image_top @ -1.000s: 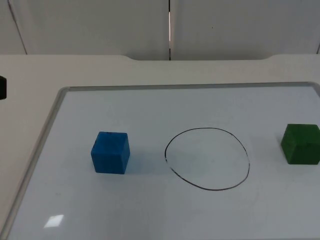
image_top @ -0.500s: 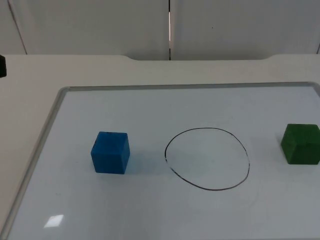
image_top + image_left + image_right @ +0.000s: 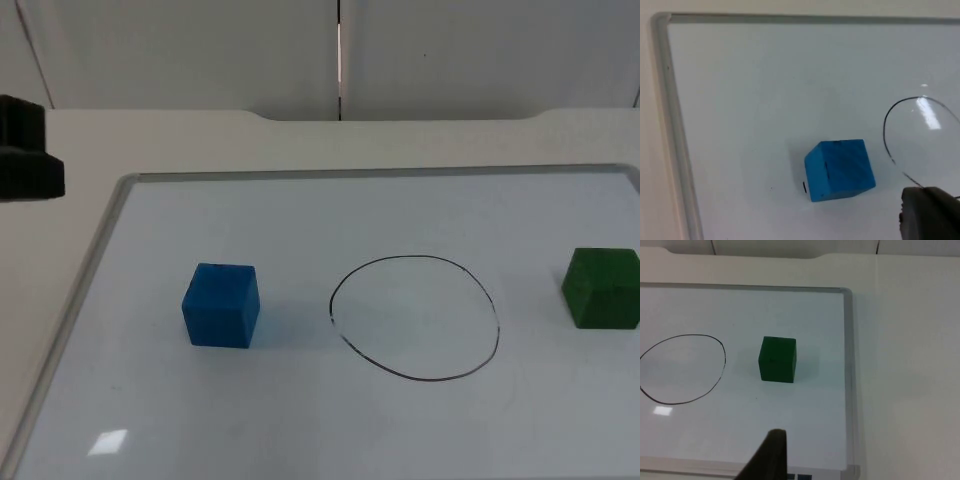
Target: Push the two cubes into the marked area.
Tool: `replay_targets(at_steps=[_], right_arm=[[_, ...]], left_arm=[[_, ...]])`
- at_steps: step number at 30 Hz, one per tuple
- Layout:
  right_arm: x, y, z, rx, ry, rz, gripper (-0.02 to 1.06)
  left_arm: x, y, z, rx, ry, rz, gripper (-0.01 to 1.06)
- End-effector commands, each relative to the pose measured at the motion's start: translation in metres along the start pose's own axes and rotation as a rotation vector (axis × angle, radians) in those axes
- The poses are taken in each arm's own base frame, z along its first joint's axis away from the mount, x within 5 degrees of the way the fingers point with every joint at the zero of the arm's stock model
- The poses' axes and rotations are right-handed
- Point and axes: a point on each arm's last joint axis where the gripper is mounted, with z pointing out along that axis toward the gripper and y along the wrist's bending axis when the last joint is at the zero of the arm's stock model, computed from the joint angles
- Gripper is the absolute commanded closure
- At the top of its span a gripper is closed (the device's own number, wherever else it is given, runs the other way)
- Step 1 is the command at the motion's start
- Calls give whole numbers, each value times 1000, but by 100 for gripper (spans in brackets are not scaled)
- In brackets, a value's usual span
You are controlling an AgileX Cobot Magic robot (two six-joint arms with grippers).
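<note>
The whiteboard (image 3: 300,215) covers most of the surface, and the marked area, a hand-drawn oval (image 3: 414,317), lies a little toward 3 o'clock of the board's middle. The blue cube (image 3: 221,305) sits at the oval's 9 o'clock and the green cube (image 3: 601,288) at its 3 o'clock, both well apart from the line.

The left tool (image 3: 28,150) hangs off the board at about 10 o'clock from the blue cube, apart from it; I cannot tell whether it is spread or pressed together. Of the right tool (image 3: 771,455), looking onto the green cube (image 3: 777,359), I cannot tell either.

Judged risks: a push off the cube's centre would likely spin it and send it past the oval. The smooth board may let a cube slide through and out the far side. Both cubes arriving together could knock each other back over the line.
</note>
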Motion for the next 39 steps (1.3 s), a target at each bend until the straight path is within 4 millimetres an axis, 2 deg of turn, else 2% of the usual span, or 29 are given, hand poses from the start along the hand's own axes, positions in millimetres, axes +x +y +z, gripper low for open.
replay_targets(at_steps=[1,3,4,8,9,14,29,39], right_arm=[[0,0,0,0,-5,5,-1],[0,0,0,0,-5,5,-1],[0,0,0,0,-5,5,-1],[0,0,0,0,-5,5,-1],[0,0,0,0,-5,5,-1],[0,0,0,0,-5,5,-1],[0,4,0,-40,-7,27,-1],[0,4,0,-40,-7,27,-1]], left_arm=[[-2,-1,9,-18,-8,-4,105],[2,0,26,-78,14,17,105],[2,0,26,-78,14,17,105],[10,1,53,-124,84,43,105],[10,1,53,-124,84,43,105],[9,6,79,-145,146,50,105],[8,20,124,-182,229,61,105],[24,30,147,-198,315,45,105]])
